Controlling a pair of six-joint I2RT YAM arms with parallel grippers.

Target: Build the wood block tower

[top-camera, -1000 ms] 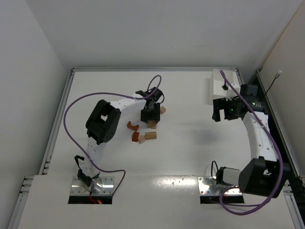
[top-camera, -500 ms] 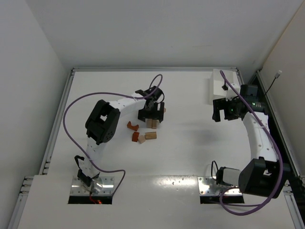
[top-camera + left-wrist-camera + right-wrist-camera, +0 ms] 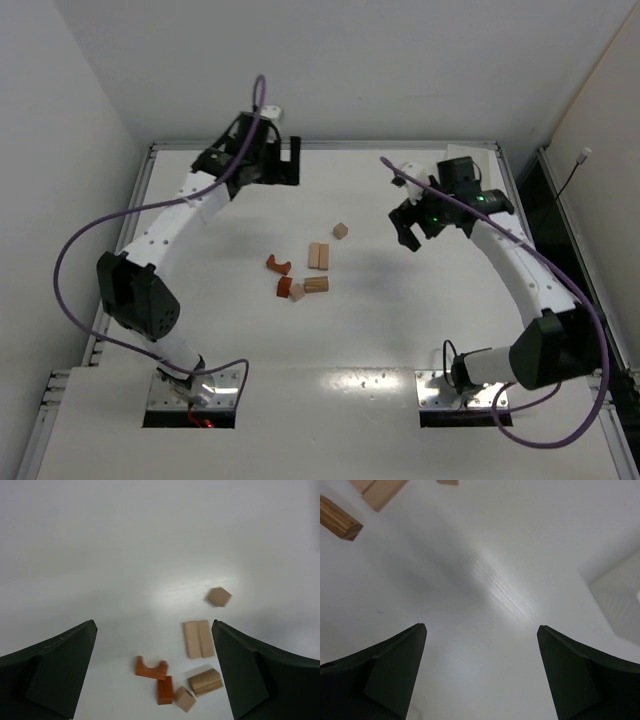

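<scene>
Left tool (image 3: pixel 288 163) open, empty, over far-left bench (image 3: pixel 430 320). Blocks (image 3: pixel 316 284) loose mid-bench, apart from both tools: red arch (image 3: pixel 278 265) leftmost; two tan slabs (image 3: pixel 318 256) touching side by side; lone tan cube (image 3: pixel 341 231) beyond them. Right tool (image 3: pixel 408 228) open, empty, right of the cube.

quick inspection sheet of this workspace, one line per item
surface: white table, flat
job's things: seven wood blocks lying loose, nothing stacked; lone cube apart from the rest
clutter: white box near the far right corner
pincers: left pincer open, empty, raised near the far edge; right pincer open, empty
cables: purple cables loop off both arms, clear of the blocks
surroundings: plain white walls; metal rails around the table, thin black rod with a white tip at the right
</scene>
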